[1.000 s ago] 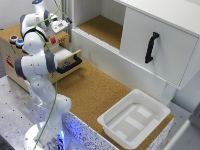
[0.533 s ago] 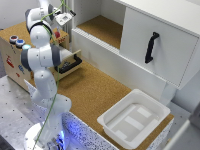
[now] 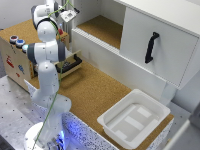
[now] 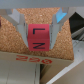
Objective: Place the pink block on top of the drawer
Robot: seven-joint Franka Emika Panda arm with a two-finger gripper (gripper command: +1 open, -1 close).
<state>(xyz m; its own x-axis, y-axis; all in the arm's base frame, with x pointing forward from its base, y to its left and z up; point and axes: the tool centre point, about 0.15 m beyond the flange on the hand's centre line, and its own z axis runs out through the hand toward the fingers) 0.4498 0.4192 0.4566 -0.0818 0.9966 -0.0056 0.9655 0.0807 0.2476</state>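
One white arm (image 3: 46, 75) is rising from its base at the exterior view's lower left and bending back toward the upper left, where its wrist is hanging over the drawer (image 3: 20, 60), a light-wood box with a cork top sitting on the cork-covered desk (image 3: 95, 92). From this side the arm is hiding the tool and the pink block, so neither is showing clearly here. The drawer's pull-out part with its black bar handle (image 3: 70, 64) is standing open just behind the arm. A large white cupboard (image 3: 160, 42) with a black vertical handle is filling the upper right, and a white tray (image 3: 134, 118) is lying at the desk's near right corner. Two small round things, one red and one blue (image 3: 17, 41), are resting on the drawer's top. Turning to the wrist view, the tool (image 4: 38, 31) is pinching the pink block (image 4: 39, 36) between its two fingers (image 4: 18, 26), one pressing on each side, with the cork top of the drawer directly beneath the block; whether the block is touching that top is impossible to tell. Black letters are showing on the block's face.
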